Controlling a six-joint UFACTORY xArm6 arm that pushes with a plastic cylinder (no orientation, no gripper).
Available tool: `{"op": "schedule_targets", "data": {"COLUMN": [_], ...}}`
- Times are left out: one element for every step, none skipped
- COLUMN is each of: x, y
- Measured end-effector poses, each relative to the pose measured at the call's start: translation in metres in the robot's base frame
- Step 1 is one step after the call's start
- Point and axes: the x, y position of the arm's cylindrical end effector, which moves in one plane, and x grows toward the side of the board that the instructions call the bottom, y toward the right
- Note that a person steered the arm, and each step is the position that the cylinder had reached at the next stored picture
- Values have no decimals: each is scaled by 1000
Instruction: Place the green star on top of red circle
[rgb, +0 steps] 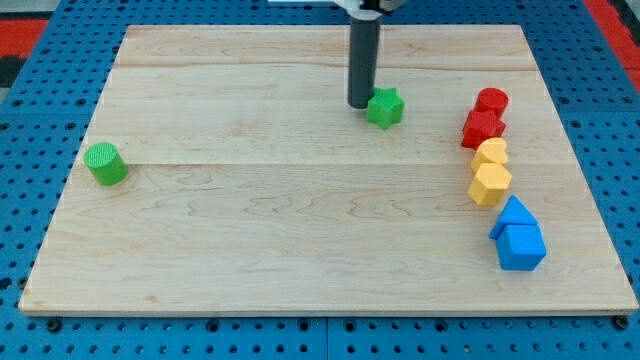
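no claw on this rig, so nothing spread or pinched, just a straight dark rod coming down from the view's top, my tip (359, 104) resting on the desk (300, 230), a pale wooden board over a blue perforated base (20, 150). tip sits just beside the green star (385, 107), on the star's left in the view, touching or nearly so, can't tell which. green star is in the upper middle of the board, a bit right of centre. red circle (492, 101) lies well to the view's right of the star, near the right edge, at about the same height in the view. right below it, touching, a second red block (482, 128), shape unclear, maybe star-like. under that a yellow block (491, 152) and a yellow hexagon-ish block (490, 184), stacked close in a column. at the column's bottom two blue blocks, upper one (514, 213) and lower one (522, 247), a triangle and a cube, touching each other. far on the view's left, alone, a green cylinder (105, 164), well apart from everything else.
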Motion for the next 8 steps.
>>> {"op": "schedule_targets", "data": {"x": [-4, 21, 15, 27, 38, 32, 1, -7], "y": [-14, -52, -22, -16, 10, 61, 85, 49]}}
